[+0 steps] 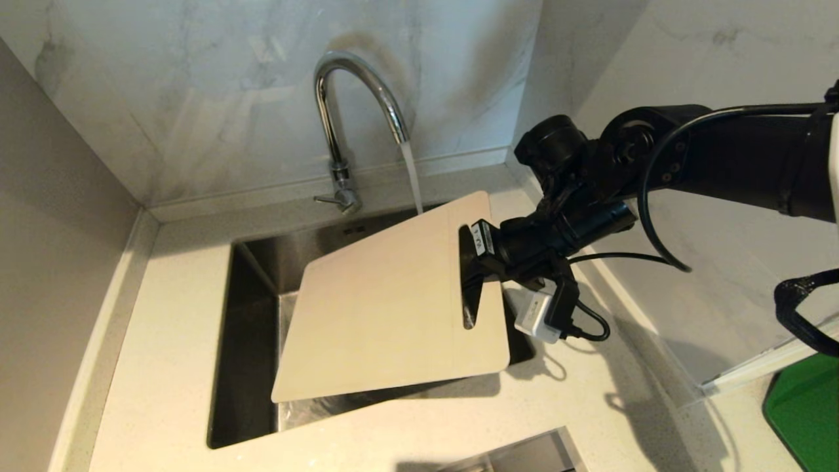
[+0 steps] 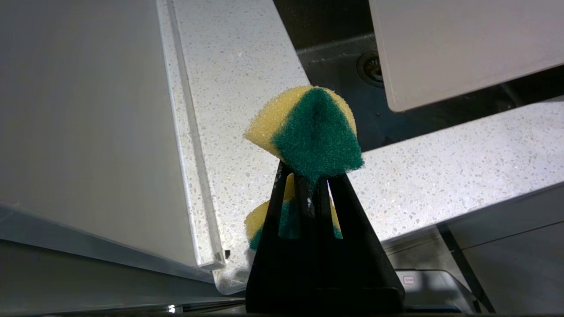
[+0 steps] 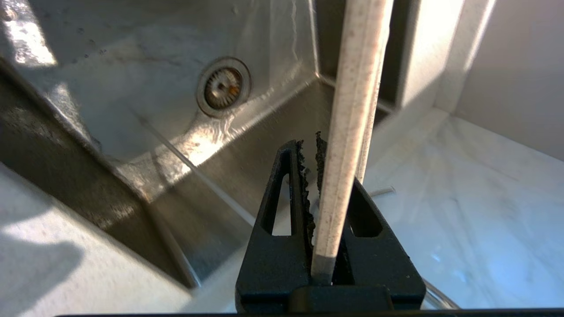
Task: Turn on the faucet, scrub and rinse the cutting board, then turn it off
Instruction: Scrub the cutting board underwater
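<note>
The chrome faucet stands behind the sink and water runs from its spout. It falls at the far edge of the cream cutting board. The board hangs tilted over the sink. My right gripper is shut on its slotted end. In the right wrist view the cutting board shows edge-on between the jaws of the right gripper. My left gripper is out of the head view, low by the counter's front. It is shut on a yellow-and-green sponge. A corner of the cutting board shows beyond it.
The faucet's thin lever points left at its base. The speckled counter rings the sink, with marble walls behind and to the right. The drain lies in the wet basin. A green object sits at the lower right.
</note>
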Tool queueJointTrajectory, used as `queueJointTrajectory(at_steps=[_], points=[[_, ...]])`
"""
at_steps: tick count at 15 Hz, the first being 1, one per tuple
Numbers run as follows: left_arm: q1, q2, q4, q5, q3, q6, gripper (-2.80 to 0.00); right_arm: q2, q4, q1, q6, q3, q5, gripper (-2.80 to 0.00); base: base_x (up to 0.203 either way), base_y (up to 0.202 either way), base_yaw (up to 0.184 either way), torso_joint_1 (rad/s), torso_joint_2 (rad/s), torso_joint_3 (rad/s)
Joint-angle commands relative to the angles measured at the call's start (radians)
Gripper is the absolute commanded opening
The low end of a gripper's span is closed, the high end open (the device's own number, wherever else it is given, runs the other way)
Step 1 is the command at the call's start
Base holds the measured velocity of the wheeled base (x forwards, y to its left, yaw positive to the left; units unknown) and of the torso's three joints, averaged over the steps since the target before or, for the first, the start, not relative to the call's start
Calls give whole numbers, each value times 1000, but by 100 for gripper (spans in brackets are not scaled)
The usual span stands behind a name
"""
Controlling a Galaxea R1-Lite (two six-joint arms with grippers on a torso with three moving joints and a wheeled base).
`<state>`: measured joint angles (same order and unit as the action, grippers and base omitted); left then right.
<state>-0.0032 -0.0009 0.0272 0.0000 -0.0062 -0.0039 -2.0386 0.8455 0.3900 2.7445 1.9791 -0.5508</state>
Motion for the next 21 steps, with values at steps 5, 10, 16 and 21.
queueJointTrajectory(at_steps=[5, 10, 16, 21], points=[[-1, 1, 0, 0, -3, -1, -280, -39, -19, 0, 16, 0, -5, -280, 0, 0, 0, 0, 0, 0], [0, 1, 0, 0, -2, -1, -280, -55, -32, -5, 16, 1, -6, -280, 0, 0, 0, 0, 0, 0], [0, 1, 0, 0, -3, -1, -280, -91, -59, -5, 16, 9, -45, -280, 0, 0, 0, 0, 0, 0], [0, 1, 0, 0, -3, -1, -280, -95, -96, -49, 16, 18, -47, -280, 0, 0, 0, 0, 0, 0]])
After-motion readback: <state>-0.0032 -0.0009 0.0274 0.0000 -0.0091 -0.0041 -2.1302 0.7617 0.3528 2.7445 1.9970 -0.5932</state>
